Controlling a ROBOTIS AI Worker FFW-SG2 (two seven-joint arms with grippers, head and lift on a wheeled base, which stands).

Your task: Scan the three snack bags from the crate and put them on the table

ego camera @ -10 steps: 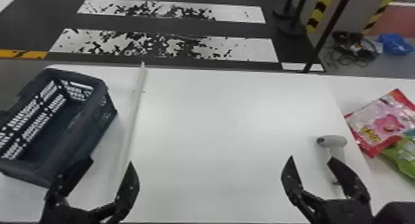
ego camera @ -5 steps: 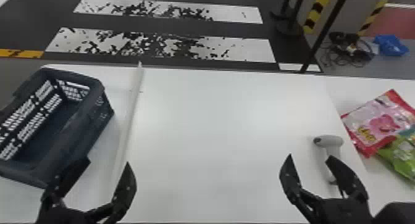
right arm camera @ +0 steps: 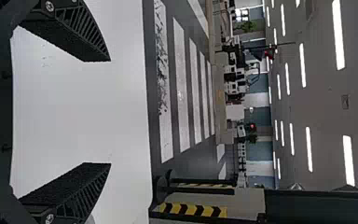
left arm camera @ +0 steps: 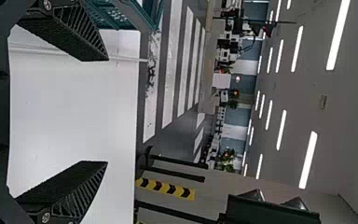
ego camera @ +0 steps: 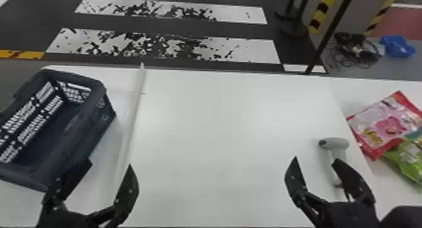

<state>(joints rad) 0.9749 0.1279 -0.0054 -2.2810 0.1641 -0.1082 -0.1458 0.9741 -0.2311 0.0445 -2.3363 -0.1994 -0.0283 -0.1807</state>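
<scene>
Black fingers (ego camera: pixel 129 185) spread wide, holding just air, on the left gripper (ego camera: pixel 110 163) near the crate (ego camera: pixel 94 127) and right gripper (ego camera: pixel 315 158) near the scanner (ego camera: pixel 337 143).

The head view has shifted slightly, so the dark blue perforated plastic crate (ego camera: pixel 75 130) and pale grey, pistol-shaped scanner (ego camera: pixel 336 144) appear a little farther left.

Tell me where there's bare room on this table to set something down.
The widest bare patch of white table lies between the pale strip and the scanner. A narrower one runs between strip and crate. Crowded: the right side, where the pink snack bag overlaps the green one.
</scene>
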